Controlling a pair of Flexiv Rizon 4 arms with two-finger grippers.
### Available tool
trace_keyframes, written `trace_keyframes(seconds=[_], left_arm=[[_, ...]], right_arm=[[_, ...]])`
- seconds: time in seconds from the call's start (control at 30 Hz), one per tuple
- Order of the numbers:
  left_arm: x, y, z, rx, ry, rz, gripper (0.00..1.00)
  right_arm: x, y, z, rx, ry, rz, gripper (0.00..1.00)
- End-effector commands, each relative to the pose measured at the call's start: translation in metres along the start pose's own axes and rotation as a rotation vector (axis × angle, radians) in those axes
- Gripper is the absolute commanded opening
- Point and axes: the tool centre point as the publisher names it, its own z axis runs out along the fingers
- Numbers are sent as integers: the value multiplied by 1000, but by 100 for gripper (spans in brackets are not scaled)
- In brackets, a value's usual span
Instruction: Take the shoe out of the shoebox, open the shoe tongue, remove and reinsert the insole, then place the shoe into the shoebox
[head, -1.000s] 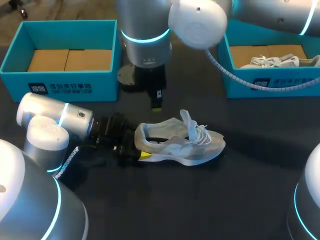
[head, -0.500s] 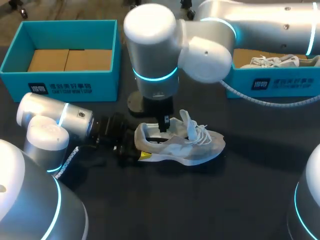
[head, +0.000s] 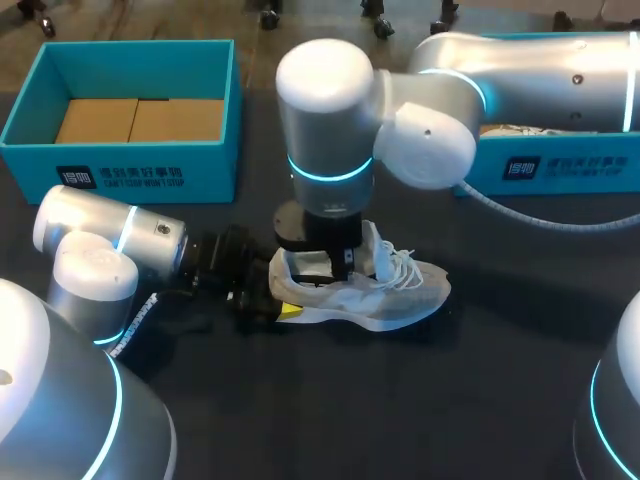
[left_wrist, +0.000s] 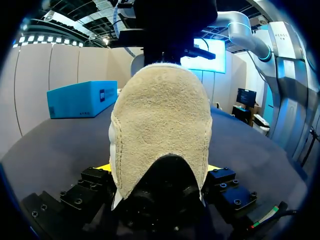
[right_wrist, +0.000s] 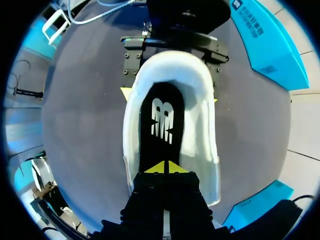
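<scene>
Shoe (head: 385, 292) upright on the desk (head: 400, 400), heel clamped on both sides by the left gripper (head: 280, 308), toe pointing straight away from it; right gripper (right_wrist: 164, 167), tips pressed together, hangs directly above the opening and black insole (right_wrist: 162, 120).

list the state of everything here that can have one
beige suede sneaker: out of the box, upright on the table
shoe tongue: lifted up
black insole: lying inside the sneaker
left gripper: shut on the sneaker's heel
right gripper: shut, tips in the sneaker's opening over the insole
left teal shoebox: open, no shoe inside
right teal shoebox: open, white shoe inside
</scene>
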Motion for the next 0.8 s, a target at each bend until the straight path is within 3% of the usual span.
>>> trace_keyframes(seconds=[0.03, 0.5, 0.53, 0.57, 0.6, 0.8], left_arm=[[0, -1, 0, -3, 2, 0, 0], [0, -1, 0, -3, 2, 0, 0], [0, -1, 0, -3, 2, 0, 0], [0, -1, 0, -3, 2, 0, 0], [0, -1, 0, -3, 2, 0, 0], [0, -1, 0, -3, 2, 0, 0]], right_arm=[[2, -4, 0, -4, 1, 1, 0], [-7, -8, 17, -13, 39, -21, 0], [-7, -8, 17, -14, 39, -20, 2], [-7, -8, 17, -13, 38, -21, 15], [-7, -9, 17, -11, 39, -24, 21], [-12, -5, 22, -13, 48, -46, 36]])
